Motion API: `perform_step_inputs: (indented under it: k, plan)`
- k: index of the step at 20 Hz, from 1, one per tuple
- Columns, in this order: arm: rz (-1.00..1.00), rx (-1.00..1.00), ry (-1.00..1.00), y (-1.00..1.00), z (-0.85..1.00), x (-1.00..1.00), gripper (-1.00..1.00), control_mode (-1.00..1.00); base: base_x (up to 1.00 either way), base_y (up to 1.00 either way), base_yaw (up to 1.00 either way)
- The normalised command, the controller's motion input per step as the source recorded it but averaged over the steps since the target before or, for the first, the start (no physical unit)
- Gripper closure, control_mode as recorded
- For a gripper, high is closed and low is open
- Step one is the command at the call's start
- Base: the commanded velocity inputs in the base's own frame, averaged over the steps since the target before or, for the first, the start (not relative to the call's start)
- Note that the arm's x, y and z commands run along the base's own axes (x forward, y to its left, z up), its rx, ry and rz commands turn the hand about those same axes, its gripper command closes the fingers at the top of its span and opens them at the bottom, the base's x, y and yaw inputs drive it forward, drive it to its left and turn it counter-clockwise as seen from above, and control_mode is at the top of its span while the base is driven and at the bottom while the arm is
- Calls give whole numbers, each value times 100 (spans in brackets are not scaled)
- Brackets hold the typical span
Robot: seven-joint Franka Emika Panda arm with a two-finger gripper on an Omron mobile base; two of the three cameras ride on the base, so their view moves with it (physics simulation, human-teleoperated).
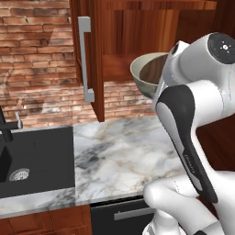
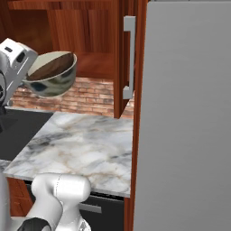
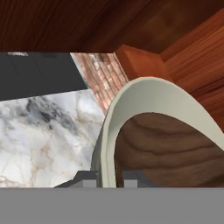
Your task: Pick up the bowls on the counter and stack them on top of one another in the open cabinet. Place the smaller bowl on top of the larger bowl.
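My gripper [image 3: 109, 179] is shut on the rim of the larger bowl [image 3: 131, 94], one finger outside the wall and one inside. This pale bowl [image 2: 50, 85] hangs tilted in the air above the counter [image 2: 85, 140], with the smaller bowl [image 2: 52, 65], dark brown and wood-like, nested inside it. In the left base view the larger bowl [image 1: 141, 78] and the smaller bowl [image 1: 153, 69] sit just in front of the open cabinet [image 1: 119, 64], about level with its lower shelf. My own arm hides the hand there.
The cabinet door [image 1: 94, 55] stands open to the left, its grey bar handle [image 1: 85, 59] facing out. A black sink [image 1: 36, 156] lies left in the counter [image 1: 124, 151]. A tall grey panel [image 2: 185, 117] walls off the right. Brick wall behind.
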Motion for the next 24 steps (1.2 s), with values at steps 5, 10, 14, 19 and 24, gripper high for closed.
perform_step_inputs:
  k: [5,10,14,19,24]
  plan:
    - [0,0,-3,2,0,34,100,-100,0,0,0]
    - [0,0,-8,0,5,28,100,-100,0,0,0]
    - [0,0,-9,0,1,29,100,-100,0,0,0]
    - [0,0,-5,0,0,34,100,-100,0,0,0]
    - [0,0,-3,0,4,31,100,-100,0,0,0]
